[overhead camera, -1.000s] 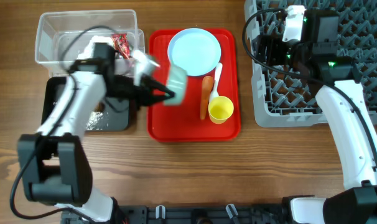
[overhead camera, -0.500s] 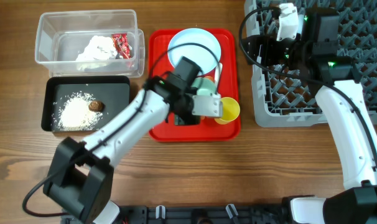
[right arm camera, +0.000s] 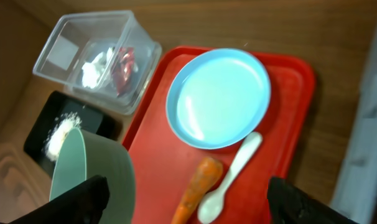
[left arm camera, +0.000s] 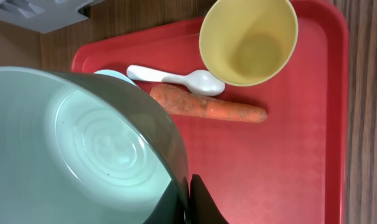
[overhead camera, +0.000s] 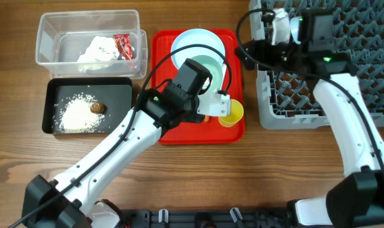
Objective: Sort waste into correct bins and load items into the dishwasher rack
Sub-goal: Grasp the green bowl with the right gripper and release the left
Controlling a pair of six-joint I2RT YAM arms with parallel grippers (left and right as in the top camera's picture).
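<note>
- Fingers (left arm camera: 200, 202) of the left end effector (left arm camera: 190, 198) are squeezed tight on the rim of a pale blue-green bowl (left arm camera: 101, 149).
- The bowl is tipped on its side and is held over the red tray (left arm camera: 288, 162).
- Just past the bowl, a white spoon (left arm camera: 170, 76) and an orange carrot (left arm camera: 207, 107) lie side by side on the tray.
- The round end of the spoon is right next to a yellow cup (left arm camera: 249, 38). The cup stands up straight and has nothing in it.
- A pale blue plate (right arm camera: 218, 98) lies flat at the far end of the tray.
- The right end effector (overhead camera: 244, 56) is wide open and holds nothing. It hangs by the left edge of the grey rack (overhead camera: 363, 38) and points toward the tray.
- To the left of the tray is the clear bin (overhead camera: 49, 28). White tissue (overhead camera: 97, 47) and a red wrapper (overhead camera: 123, 45) lie in it.
- The black bin (overhead camera: 116, 92) sits just in front of the clear one. It has a heap of white rice (overhead camera: 75, 114) in it, with a small brown lump (overhead camera: 98, 107) beside the rice.
- The tray, both bins and the rack all sit on the wooden bench (overhead camera: 243, 177).
</note>
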